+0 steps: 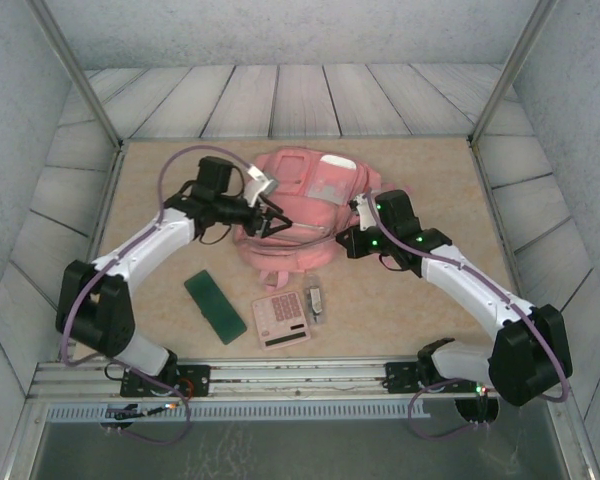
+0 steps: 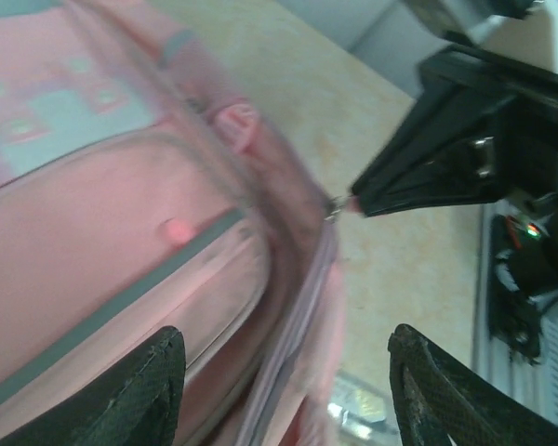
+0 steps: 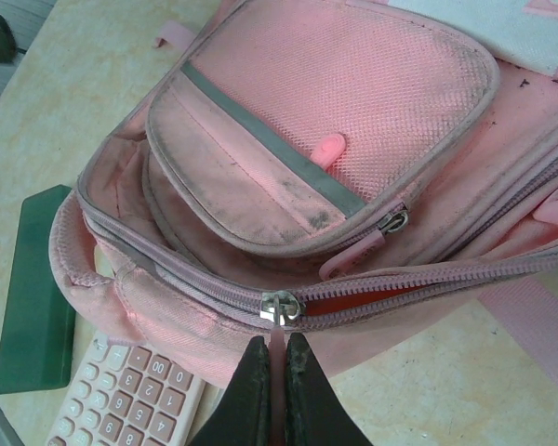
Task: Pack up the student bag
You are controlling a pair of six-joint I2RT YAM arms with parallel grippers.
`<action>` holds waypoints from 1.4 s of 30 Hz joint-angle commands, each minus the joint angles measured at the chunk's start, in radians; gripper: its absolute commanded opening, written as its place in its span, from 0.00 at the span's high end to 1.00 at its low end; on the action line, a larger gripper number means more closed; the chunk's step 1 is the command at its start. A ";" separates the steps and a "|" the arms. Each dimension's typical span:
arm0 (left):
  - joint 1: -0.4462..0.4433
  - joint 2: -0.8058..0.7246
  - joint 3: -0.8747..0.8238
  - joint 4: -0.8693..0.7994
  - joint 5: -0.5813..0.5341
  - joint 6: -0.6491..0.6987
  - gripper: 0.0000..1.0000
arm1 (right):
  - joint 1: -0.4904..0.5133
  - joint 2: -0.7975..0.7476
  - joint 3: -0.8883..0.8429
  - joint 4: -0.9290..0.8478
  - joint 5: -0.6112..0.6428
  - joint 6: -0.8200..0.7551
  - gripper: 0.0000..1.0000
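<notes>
The student bag (image 1: pixel 302 205), a pink backpack, lies in the middle of the table. My left gripper (image 1: pixel 276 222) hovers over its left side, open; in the left wrist view its fingers (image 2: pixel 153 381) straddle the bag's zipped edge (image 2: pixel 302 307) with nothing held. My right gripper (image 3: pixel 277 342) is shut on the pink zipper pull just below the silver slider (image 3: pixel 281 307) of the main zip. To the right of the slider the zip gapes and red lining (image 3: pixel 372 302) shows. In the left wrist view the right gripper (image 2: pixel 353 201) pinches that pull at the bag's rim.
A pink calculator (image 1: pixel 281 318) lies in front of the bag, with a dark green flat case (image 1: pixel 214 305) to its left and a small silver object (image 1: pixel 316 303) to its right. The calculator (image 3: pixel 130 400) and green case (image 3: pixel 37 288) lie close under the bag's edge.
</notes>
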 commanded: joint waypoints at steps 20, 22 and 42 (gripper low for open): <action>-0.172 0.378 0.218 -0.113 0.170 0.096 0.55 | 0.007 -0.042 0.012 0.097 -0.031 0.011 1.00; -0.173 0.379 0.210 -0.097 0.159 0.075 0.66 | 0.007 -0.045 0.011 0.097 -0.020 0.018 1.00; -0.109 0.004 0.028 -0.150 -0.501 -0.093 1.00 | -0.235 -0.058 -0.064 0.053 0.138 0.080 1.00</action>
